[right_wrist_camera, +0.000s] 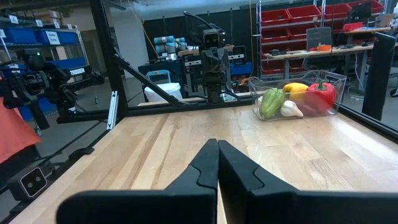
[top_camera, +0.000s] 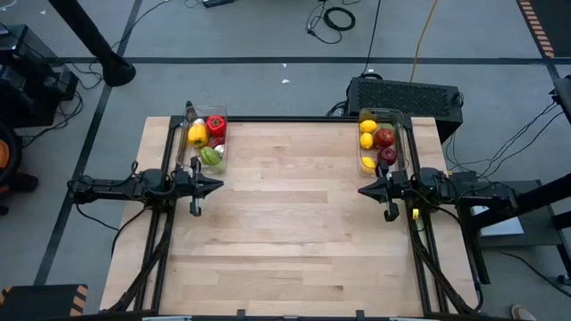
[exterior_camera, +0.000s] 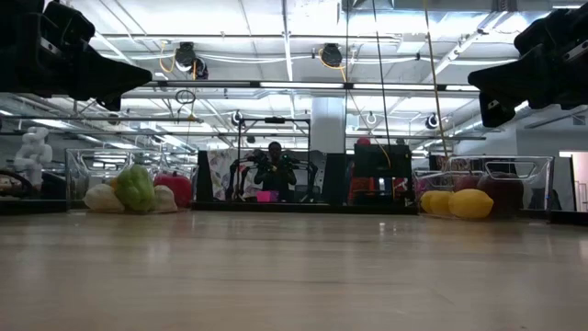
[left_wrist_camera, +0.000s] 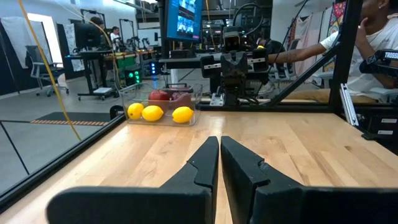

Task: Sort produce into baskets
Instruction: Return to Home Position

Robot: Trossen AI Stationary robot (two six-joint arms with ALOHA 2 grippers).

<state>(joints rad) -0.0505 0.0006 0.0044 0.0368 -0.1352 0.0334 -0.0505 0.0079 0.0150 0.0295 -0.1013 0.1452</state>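
Note:
Two clear baskets stand at the table's far side. The left basket [top_camera: 224,157] holds a yellow pepper [top_camera: 197,135], a red pepper [top_camera: 215,126], a green pepper [top_camera: 211,156] and white garlic [right_wrist_camera: 290,110]. The right basket [top_camera: 403,143] holds yellow lemons [top_camera: 368,127] and red apples [top_camera: 384,137]. My left gripper [top_camera: 217,186] hovers shut just on the near side of the left basket, pointing level toward the table's middle. My right gripper [top_camera: 363,190] hovers shut in the same way near the right basket. Neither holds anything.
The wooden table top [top_camera: 294,232] lies bare between and in front of the arms. A black box with cables [top_camera: 406,94] sits beyond the far edge behind the right basket. A person [left_wrist_camera: 373,31] sits beyond the table's right side.

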